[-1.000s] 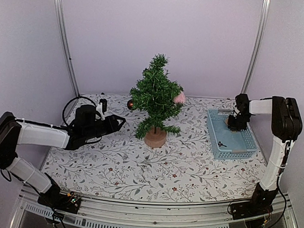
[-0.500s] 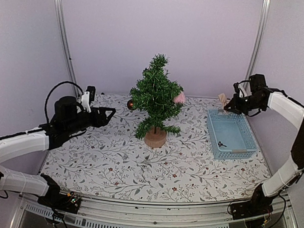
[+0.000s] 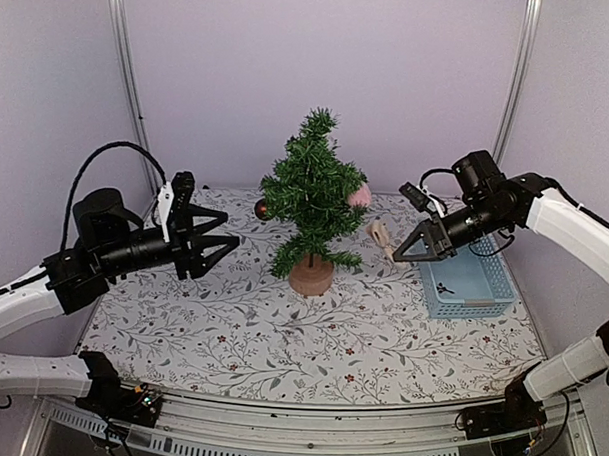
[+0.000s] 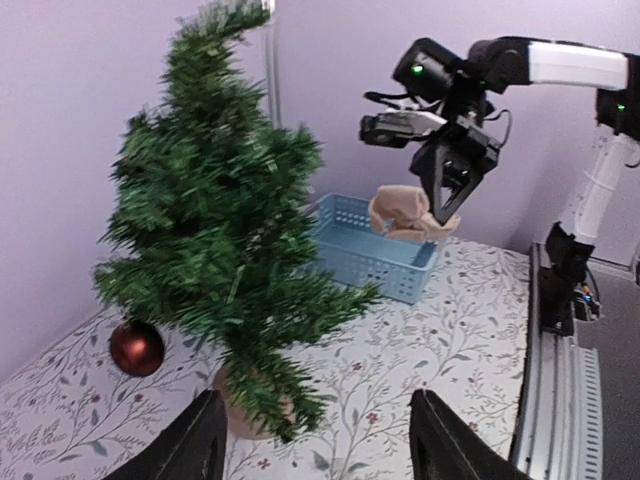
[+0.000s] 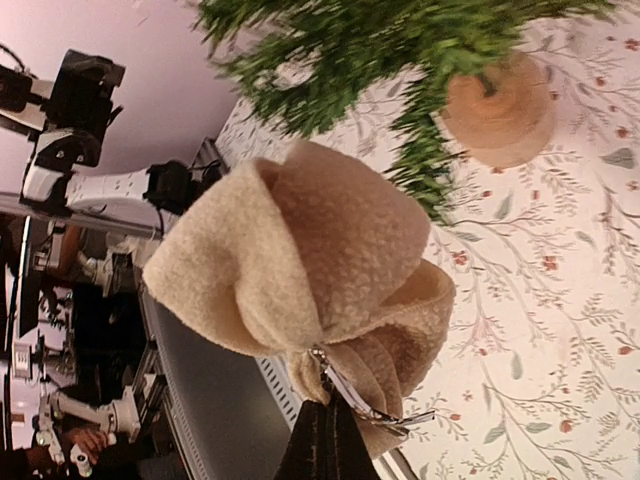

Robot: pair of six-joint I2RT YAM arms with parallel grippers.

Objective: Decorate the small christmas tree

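Observation:
The small christmas tree (image 3: 312,193), dark green on a round tan wooden base (image 3: 311,276), stands mid-table. It carries a dark red ball (image 3: 260,208) on its left and a pink ornament (image 3: 360,196) on its right. My right gripper (image 3: 398,253) is shut on the metal clip of a tan fleece bow (image 3: 381,237), held in the air to the right of the tree. The bow (image 5: 300,270) fills the right wrist view. My left gripper (image 3: 220,235) is open and empty, left of the tree and pointing at it. The tree (image 4: 215,230) and bow (image 4: 408,213) show in the left wrist view.
A light blue plastic basket (image 3: 467,279) sits at the right side of the table with a small dark item (image 3: 442,288) inside. The table has a floral cloth (image 3: 311,338). Metal frame posts (image 3: 129,82) stand at the back corners.
My right gripper has moved left from above the basket toward the tree, carrying the bow. My left arm has risen.

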